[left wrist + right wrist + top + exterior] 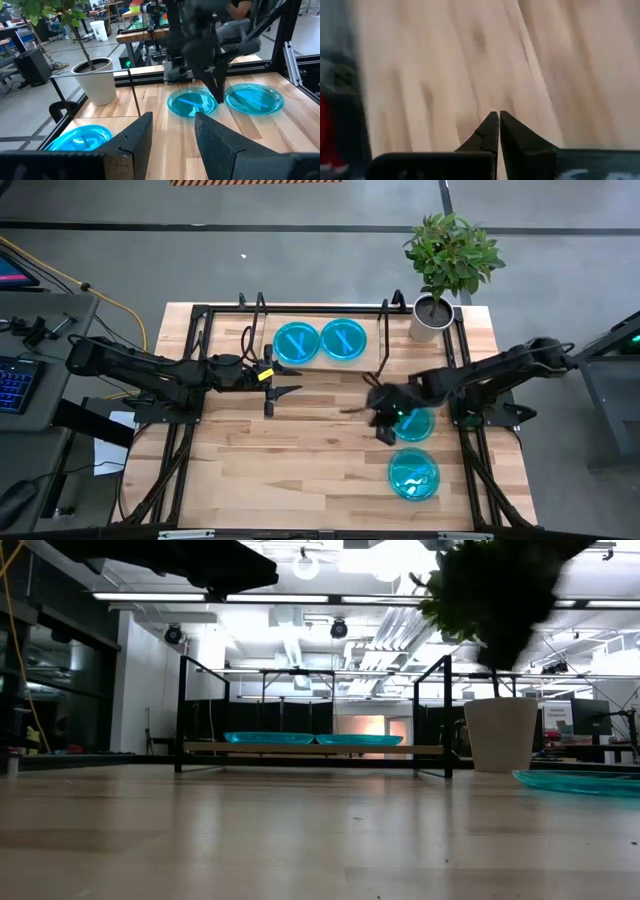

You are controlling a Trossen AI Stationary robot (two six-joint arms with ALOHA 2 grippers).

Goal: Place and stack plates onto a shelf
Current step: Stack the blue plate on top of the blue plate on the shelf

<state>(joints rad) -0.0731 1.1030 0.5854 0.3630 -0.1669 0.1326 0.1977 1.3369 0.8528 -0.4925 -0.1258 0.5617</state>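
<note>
Overhead, a wooden table [300, 460] fills the middle, with one dark arm reaching in from each side. Leftmost, the left gripper [284, 388] hovers just in front of the shelf [330, 365], near its left end; its wrist camera shows the two fingers [135, 140] spread apart with nothing between them. Next, the shelf runs along the table's far edge, a light board with black wire frames at both ends. Two blue plates sit side by side on it: the left shelf plate [296, 342] and the right shelf plate [344, 340], nearly touching. From table height both lie flat on the board. Further right, the right gripper [378, 416] hangs over bare wood, blurred; its wrist view shows the fingertips [490, 131] pressed almost together, gripping nothing. Just beside it, a third plate [416, 425] lies on the table, partly under the arm. A fourth plate [413, 475] lies nearer the front edge. At the far right corner stands a potted plant [448, 265].
</note>
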